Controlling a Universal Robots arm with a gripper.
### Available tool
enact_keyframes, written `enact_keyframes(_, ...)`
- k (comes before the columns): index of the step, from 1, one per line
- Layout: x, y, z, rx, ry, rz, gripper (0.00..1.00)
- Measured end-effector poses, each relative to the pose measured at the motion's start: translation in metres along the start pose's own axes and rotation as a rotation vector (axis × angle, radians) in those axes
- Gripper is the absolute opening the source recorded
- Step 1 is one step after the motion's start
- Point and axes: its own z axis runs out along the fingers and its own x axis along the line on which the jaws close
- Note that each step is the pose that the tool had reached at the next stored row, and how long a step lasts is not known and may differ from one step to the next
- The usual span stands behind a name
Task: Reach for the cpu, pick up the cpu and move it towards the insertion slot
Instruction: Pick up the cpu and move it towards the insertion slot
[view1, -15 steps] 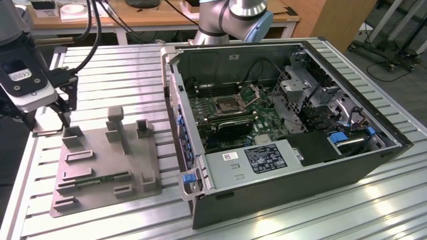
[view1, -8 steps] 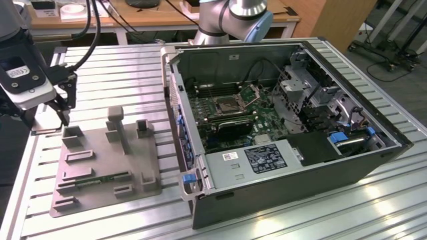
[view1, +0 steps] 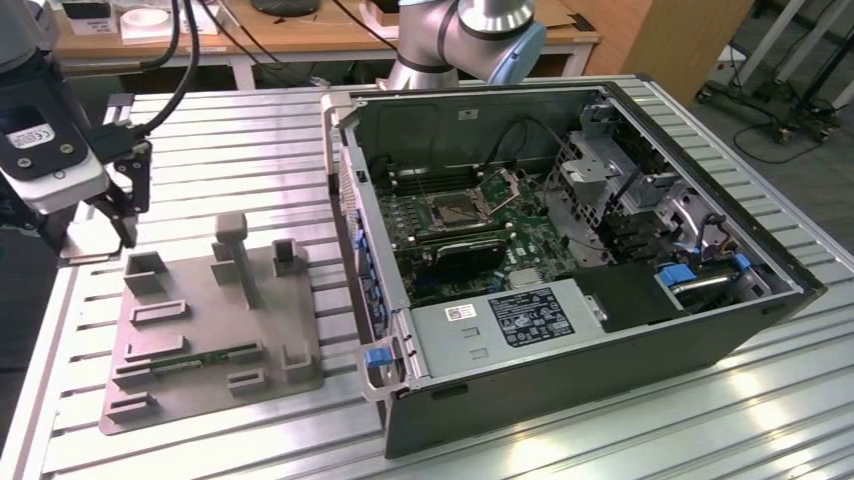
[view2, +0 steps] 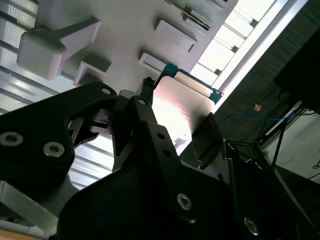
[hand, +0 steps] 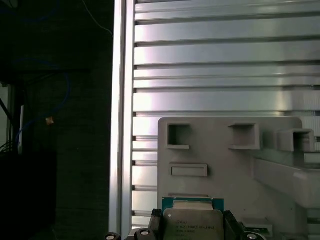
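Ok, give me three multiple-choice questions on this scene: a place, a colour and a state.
1. Where is the cpu? A on the floor; B between the fingers; C on a wooden desk.
2. What colour is the board around the insertion slot? A green; B red; C white.
3. The computer case is: A shut; B open; C upside down.
B: both wrist views show it between them. A: green shows around the slot. B: its inside is in view.

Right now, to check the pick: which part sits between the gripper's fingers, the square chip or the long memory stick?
The square silvery chip; the green memory stick lies on the grey tray.
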Motion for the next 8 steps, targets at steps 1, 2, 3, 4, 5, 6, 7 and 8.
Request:
enact_keyframes(1, 0.0000, 0.0000, -0.0006, 0.0000, 0.0000, 0.000, 0.55)
enact_keyframes(2, 0.0000, 0.0001, -0.0013, 0.0000, 0.0000, 0.000, 0.55)
enact_keyframes(3, 0.0000, 0.0001, -0.0020, 0.0000, 0.0000, 0.000, 0.55)
enact_keyframes(4, 0.0000, 0.0001, -0.0027, 0.0000, 0.0001, 0.000, 0.55)
enact_keyframes(5, 0.0000, 0.0001, -0.0035, 0.0000, 0.0001, 0.000, 0.55)
enact_keyframes(6, 0.0000, 0.0002, -0.0041, 0.0000, 0.0001, 0.000, 0.55)
enact_keyframes(7, 0.0000, 0.0002, -0.0047, 0.0000, 0.0000, 0.000, 0.55)
enact_keyframes(8, 0.0000, 0.0002, -0.0055, 0.0000, 0.0002, 0.000, 0.55)
